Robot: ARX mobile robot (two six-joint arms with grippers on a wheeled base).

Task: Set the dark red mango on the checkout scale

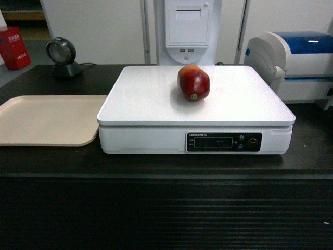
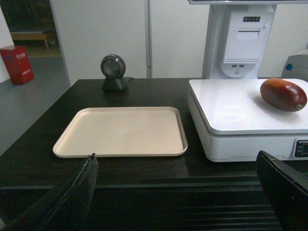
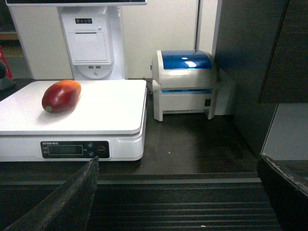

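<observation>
The dark red mango [image 1: 193, 82] lies on its side on the white platform of the scale [image 1: 156, 101], toward the back middle; it also shows as the mango [image 2: 283, 95] and the mango [image 3: 61, 96] in the wrist views. The scale stands on the black checkout [image 1: 166, 208] with its ribbed front. My left gripper [image 2: 175, 166] is open and empty, held back in front of the counter's edge. My right gripper [image 3: 178, 166] is likewise open and empty, in front of the ribbed front. Neither gripper shows in the head view.
A beige tray [image 1: 49, 120] lies left of the scale. A round black scanner [image 1: 62, 56] stands behind the tray. A white-and-blue printer [image 1: 296, 62] sits right of the scale, a white receipt kiosk [image 1: 188, 28] behind it. A red box [image 1: 14, 48] is far left.
</observation>
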